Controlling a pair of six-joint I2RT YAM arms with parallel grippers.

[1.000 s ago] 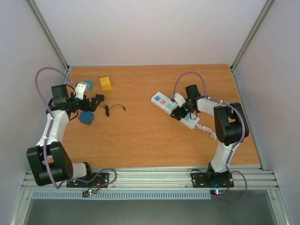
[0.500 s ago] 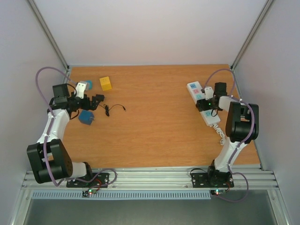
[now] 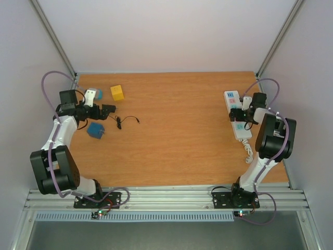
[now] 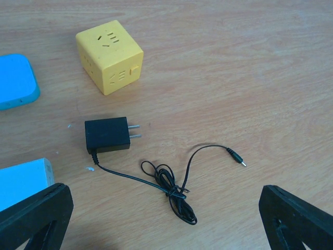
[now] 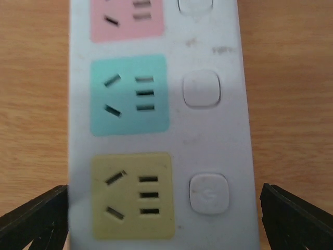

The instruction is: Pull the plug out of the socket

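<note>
The socket is a long white power strip (image 3: 233, 104) lying lengthwise near the table's right edge, with its white cord (image 3: 248, 151) coiled toward the front. My right gripper (image 3: 238, 114) sits over its middle. In the right wrist view the strip (image 5: 218, 135) shows empty pink, green and yellow outlets. My right gripper (image 5: 165, 213) is open, one finger against each long side. The black plug (image 4: 106, 135) lies loose on the wood with its thin cord (image 4: 171, 182), and also shows in the top view (image 3: 118, 123). My left gripper (image 4: 166, 213) is open and empty above it.
A yellow cube socket (image 4: 109, 57) stands behind the plug, also seen from the top (image 3: 117, 92). Two blue blocks (image 3: 95, 129) (image 3: 98, 94) lie by the left arm. The cell's walls close in on the table's left and right edges.
The right arm swung right, and the power strip went with it from mid-table to the right edge, turning lengthwise. The left gripper stayed nearly where it was.
</note>
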